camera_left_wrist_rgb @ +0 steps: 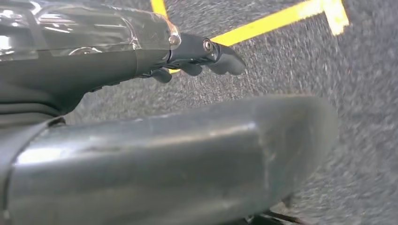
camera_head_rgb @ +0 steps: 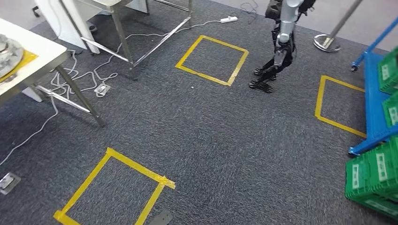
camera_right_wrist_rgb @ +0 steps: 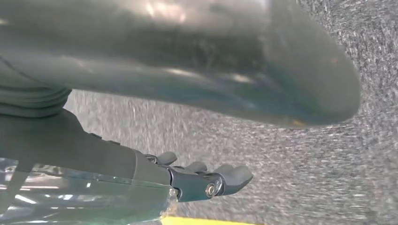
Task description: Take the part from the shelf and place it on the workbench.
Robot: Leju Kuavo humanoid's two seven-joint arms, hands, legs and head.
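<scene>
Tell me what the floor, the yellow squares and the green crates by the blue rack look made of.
Floor: dark grey carpet, judging by its speckled, matte weave. Yellow squares: glossy adhesive tape, probably vinyl, with overlapping corners. Green crates: likely moulded plastic, with ribbed latticed walls. Blue rack: looks like painted metal.

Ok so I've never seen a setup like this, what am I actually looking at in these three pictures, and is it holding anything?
These come from a walking humanoid robot with two arms. The wide picture is its head camera looking down at grey carpet marked with yellow tape squares. A white workbench stands at the left; a blue shelf with green crates stands at the right. Another robot's legs stand further off. The two close pictures come from wrist cameras. The left hand and right hand hang over the carpet, fingers loosely apart, holding nothing.
</scene>
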